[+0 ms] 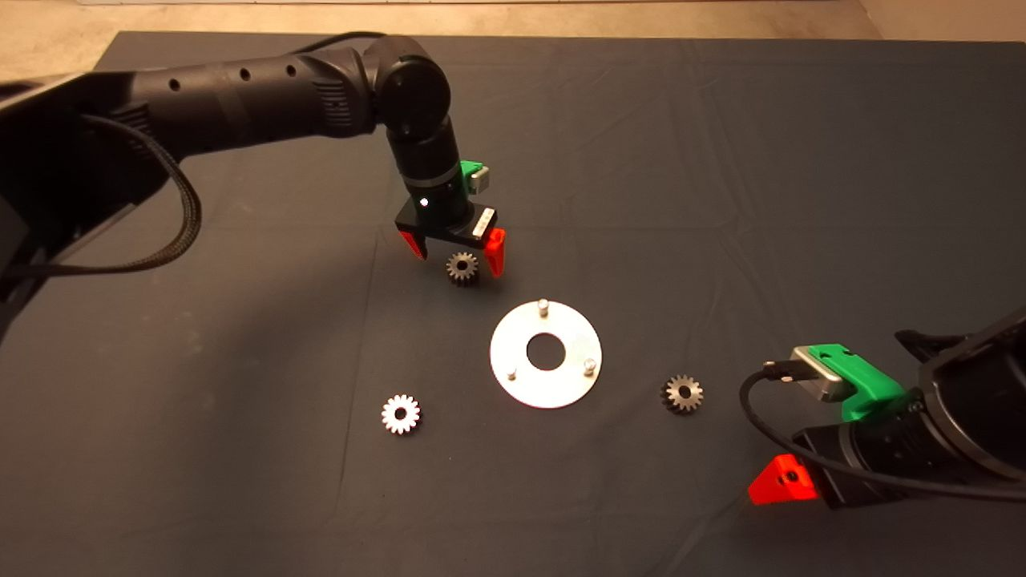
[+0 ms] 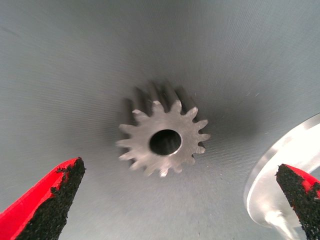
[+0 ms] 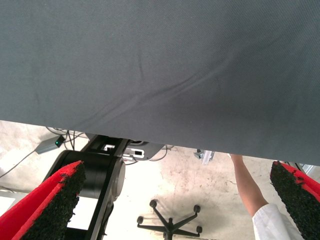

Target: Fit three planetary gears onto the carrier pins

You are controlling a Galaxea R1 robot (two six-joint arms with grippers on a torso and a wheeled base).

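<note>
A round shiny carrier plate (image 1: 513,336) lies mid-mat with three bare pins: one far (image 1: 543,304), one left (image 1: 510,372), one right (image 1: 589,365). Three small planetary gears lie loose on the mat: one (image 1: 462,268) behind the plate, one (image 1: 401,414) at front left, one (image 1: 682,393) to the right. My left gripper (image 1: 457,252) hovers open just above the far gear, fingers either side. In the left wrist view that gear (image 2: 162,141) lies flat between the spread fingers, with the plate's edge (image 2: 270,172) beside it. My right gripper (image 1: 781,481) is parked open at the lower right.
The right wrist view looks past the mat's edge (image 3: 150,100) at the floor, with a person's arm (image 3: 250,192), a chair base (image 3: 170,220) and a black machine base (image 3: 97,175).
</note>
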